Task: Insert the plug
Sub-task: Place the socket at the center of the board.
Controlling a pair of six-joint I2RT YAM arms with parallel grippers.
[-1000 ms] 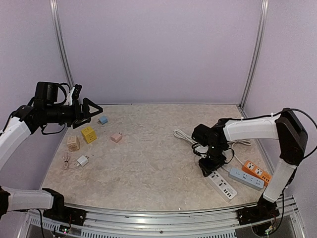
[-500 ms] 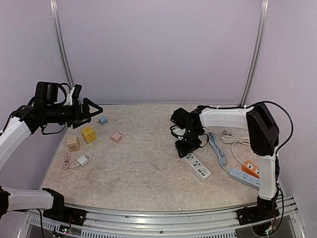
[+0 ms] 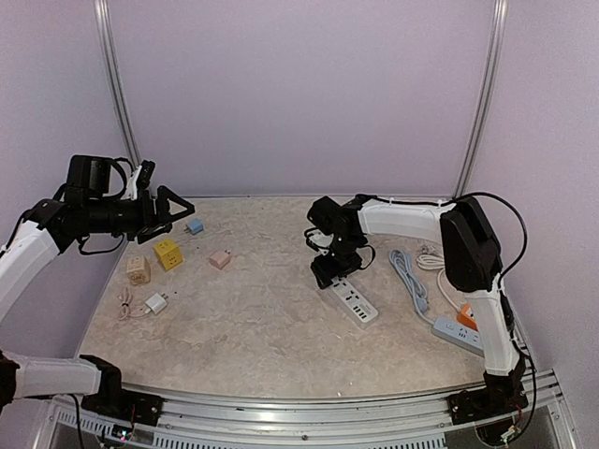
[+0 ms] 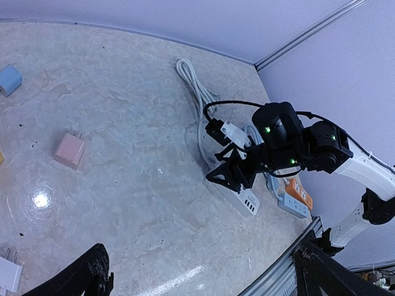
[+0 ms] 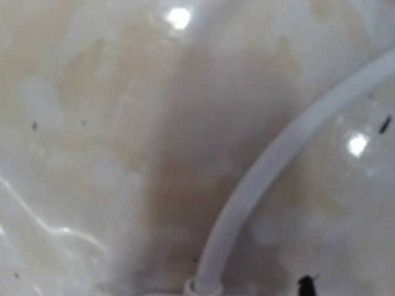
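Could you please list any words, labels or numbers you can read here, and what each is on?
No text can be read. Any print on the white power strip, orange power strip, yellow cube or pink charger is too small or blurred. The right wrist view shows only a white cable on the tabletop.

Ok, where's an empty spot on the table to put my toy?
Bare tabletop lies in the middle, between the pink adapter and the white power strip, and along the near edge. The left side is crowded with small adapters; the right with the grey power strip, orange power strip and cables.
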